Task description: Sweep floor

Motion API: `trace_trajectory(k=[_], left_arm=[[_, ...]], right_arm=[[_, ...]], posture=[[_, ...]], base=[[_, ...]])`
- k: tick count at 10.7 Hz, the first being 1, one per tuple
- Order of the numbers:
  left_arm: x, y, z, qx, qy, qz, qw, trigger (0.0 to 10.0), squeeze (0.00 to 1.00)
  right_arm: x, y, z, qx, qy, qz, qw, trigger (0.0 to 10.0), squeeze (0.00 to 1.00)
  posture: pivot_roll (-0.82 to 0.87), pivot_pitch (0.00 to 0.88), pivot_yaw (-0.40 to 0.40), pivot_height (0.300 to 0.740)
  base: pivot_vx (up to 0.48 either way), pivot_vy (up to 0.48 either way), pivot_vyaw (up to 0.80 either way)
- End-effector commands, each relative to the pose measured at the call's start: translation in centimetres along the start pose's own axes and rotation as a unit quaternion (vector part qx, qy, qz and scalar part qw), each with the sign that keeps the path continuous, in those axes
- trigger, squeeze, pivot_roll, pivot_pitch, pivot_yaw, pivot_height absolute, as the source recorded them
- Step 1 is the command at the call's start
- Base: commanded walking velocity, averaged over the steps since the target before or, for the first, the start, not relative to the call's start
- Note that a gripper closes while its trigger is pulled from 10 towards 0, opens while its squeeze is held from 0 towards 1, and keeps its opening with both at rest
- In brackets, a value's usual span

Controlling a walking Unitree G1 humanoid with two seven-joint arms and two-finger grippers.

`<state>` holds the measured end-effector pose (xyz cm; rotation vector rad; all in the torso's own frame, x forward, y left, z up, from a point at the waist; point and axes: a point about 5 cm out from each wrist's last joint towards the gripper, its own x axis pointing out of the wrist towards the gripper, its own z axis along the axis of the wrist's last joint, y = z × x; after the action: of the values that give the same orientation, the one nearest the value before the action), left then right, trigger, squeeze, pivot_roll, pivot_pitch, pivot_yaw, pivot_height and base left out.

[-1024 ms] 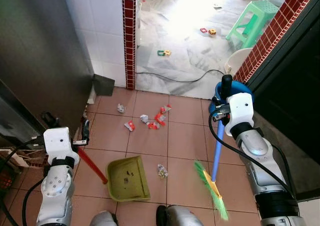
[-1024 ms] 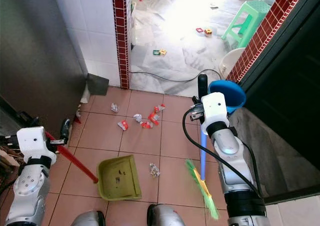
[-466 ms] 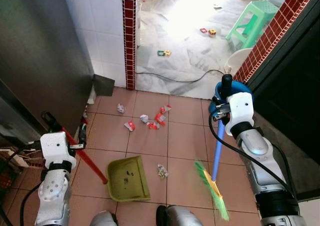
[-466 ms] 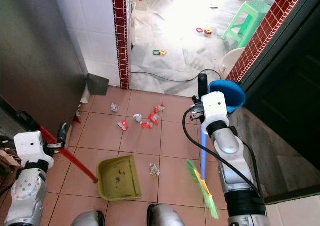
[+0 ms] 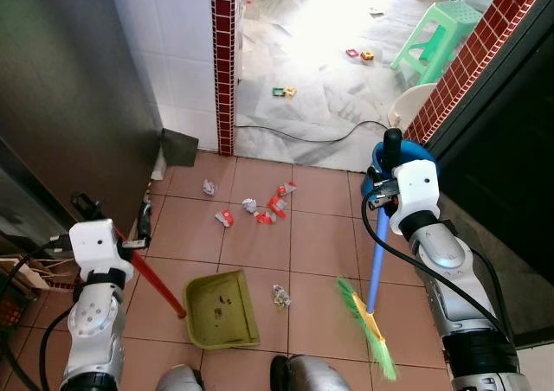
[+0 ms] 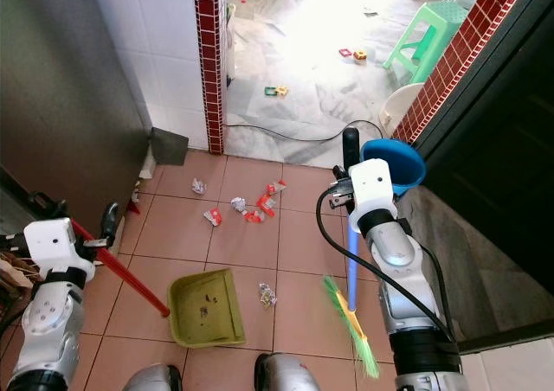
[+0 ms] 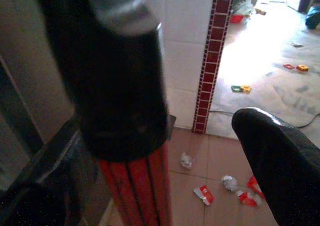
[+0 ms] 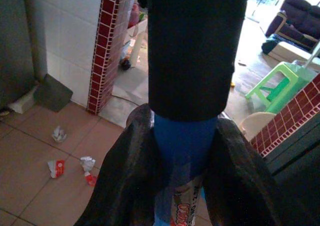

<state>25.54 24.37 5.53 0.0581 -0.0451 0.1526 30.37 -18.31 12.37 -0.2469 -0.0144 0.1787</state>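
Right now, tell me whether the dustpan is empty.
Not empty: the green dustpan lies flat on the tiles with a few small dark specks inside.

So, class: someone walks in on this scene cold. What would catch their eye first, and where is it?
Probably the green dustpan on the tiled floor, its red handle held in the left claw. Next, the broom with a blue pole and green bristles, gripped by the right claw. Between and beyond them, red and white litter lies scattered on the tiles.
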Motion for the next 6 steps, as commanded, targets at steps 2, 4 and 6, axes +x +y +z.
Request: trace_trajectory(k=[2,4,6], left_arm=[[-0.01,0.12,-0.25,0.003,0.001,-0.008,1.000,10.0,0.00],[-0.02,0.14,-0.29,0.007,0.005,-0.020,1.000,10.0,0.00],[-0.37,0.28,-0.01,0.028,0.001,-0.026,0.999,10.0,0.00]], right_arm=[[-0.09,-0.62,0.87,-0.019,-0.017,-0.004,1.000,10.0,0.00],[-0.05,-0.52,0.89,-0.018,-0.017,-0.003,1.000,10.0,0.00],[-0.08,-0.67,0.83,-0.019,-0.016,-0.004,1.000,10.0,0.00]], posture=[[-0.17,0.079,-0.110,0.740],[-0.17,0.079,-0.110,0.740],[-0.17,0.078,-0.110,0.740]], base=[[0.000,0.000,0.00],[0.000,0.000,0.00],[0.000,0.000,0.00]])
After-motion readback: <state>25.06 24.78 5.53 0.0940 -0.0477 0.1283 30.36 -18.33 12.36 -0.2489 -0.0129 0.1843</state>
